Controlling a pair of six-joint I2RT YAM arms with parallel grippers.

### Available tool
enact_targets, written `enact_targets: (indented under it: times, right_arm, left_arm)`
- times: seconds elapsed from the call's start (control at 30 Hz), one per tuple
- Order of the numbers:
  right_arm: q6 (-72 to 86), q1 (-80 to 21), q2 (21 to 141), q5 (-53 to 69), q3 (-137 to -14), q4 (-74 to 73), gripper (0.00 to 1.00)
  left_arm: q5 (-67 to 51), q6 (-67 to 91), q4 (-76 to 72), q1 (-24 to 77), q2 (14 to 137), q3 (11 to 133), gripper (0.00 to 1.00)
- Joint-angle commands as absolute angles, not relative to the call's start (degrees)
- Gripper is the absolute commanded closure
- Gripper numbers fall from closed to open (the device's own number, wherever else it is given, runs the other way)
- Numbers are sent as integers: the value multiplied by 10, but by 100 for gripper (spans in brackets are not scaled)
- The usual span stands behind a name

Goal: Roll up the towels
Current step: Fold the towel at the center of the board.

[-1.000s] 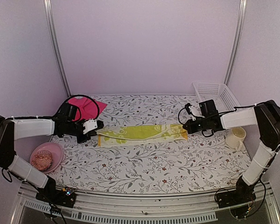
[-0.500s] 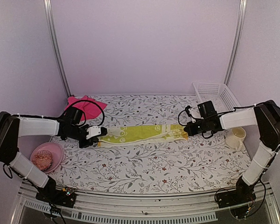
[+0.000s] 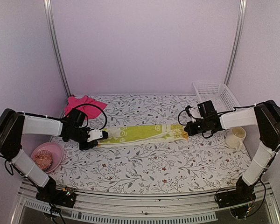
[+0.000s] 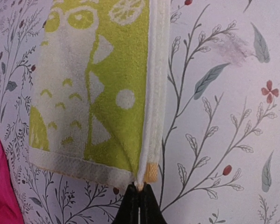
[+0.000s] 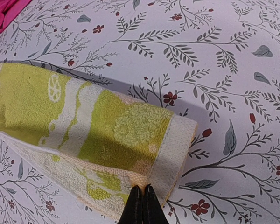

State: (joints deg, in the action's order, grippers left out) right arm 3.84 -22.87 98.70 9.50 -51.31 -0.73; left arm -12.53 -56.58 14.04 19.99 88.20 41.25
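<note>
While both arms' jaws stay pinched on the yellow-green towel's [image 3: 140, 133] corners, the left arm [image 3: 42, 126] has moved lower, uncovering more pink towel [image 3: 84, 105]; the right arm [image 3: 235, 117] is unmoved.

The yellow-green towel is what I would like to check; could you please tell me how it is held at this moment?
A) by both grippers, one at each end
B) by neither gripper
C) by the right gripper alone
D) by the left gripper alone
A: the left gripper is shut on a corner at one end of the yellow-green towel, and the right gripper is shut on the edge of its other end, as each wrist view shows.
</note>
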Motion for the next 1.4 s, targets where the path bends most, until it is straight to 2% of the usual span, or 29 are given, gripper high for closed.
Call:
enact_targets:
  times: [0.0,0.07,0.27,0.3,0.5,0.63,0.67,0.77,0.83,1.03,1.17,1.27,1.37]
  right_arm:
    - [38,-232,992,92,-528,-19,98]
    - [37,-233,992,93,-528,-22,98]
    - [36,-235,983,105,-522,-32,91]
    - [36,-235,981,109,-521,-33,89]
    - [37,-242,971,117,-519,-57,73]
    - [40,-242,952,104,-508,-67,69]
    - [42,-242,947,98,-507,-73,68]
    - [49,-242,927,82,-503,-89,62]
    - [53,-242,909,77,-499,-98,59]
    - [77,-242,860,70,-493,-110,56]
    - [108,-242,892,67,-516,-103,57]
    - [124,-242,944,72,-553,-88,62]
    - [138,-242,1004,84,-599,-83,73]
  left_arm:
    - [-112,-570,140,207,886,414,96]
    - [-112,-573,151,207,882,418,89]
    - [-127,-582,180,205,854,424,49]
    - [-127,-583,183,205,850,425,45]
    - [-136,-569,194,193,842,454,36]
    - [-153,-537,185,184,850,481,32]
    - [-152,-531,179,184,855,486,28]
    - [-150,-506,163,182,872,499,26]
    - [-148,-492,151,183,883,506,14]
    - [-102,-445,96,183,925,520,12]
    - [-59,-419,49,183,950,528,18]
    - [-50,-408,32,183,962,535,24]
    - [-49,-400,18,184,965,536,30]
